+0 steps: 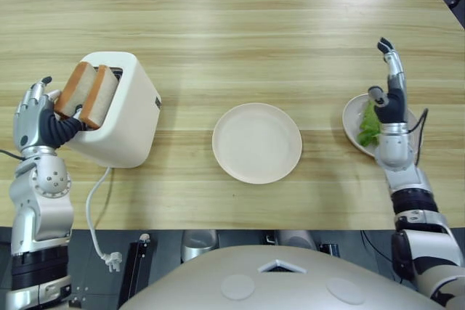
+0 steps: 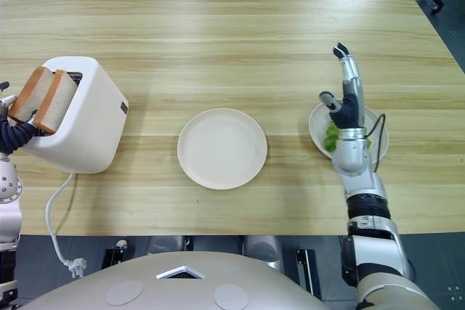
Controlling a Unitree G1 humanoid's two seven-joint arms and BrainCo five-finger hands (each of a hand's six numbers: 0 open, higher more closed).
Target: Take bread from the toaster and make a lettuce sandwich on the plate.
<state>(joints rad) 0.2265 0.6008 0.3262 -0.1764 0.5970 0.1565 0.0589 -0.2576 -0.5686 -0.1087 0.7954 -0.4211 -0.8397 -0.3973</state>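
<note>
Presently, two bread slices [image 1: 89, 92] are seen tilted out of the toaster [image 1: 131, 110] at its left side, the left one alone encircled by the nearly open left hand [image 1: 35, 117]. The right hand [image 1: 391, 99] is held spread over the lettuce [image 1: 369, 127] in a small bowl [image 1: 352, 110], and the plate [image 1: 256, 143] lies between toaster and bowl. The bread is judged light, soft and easily crushed, so it is best gripped gently at the crusts
</note>
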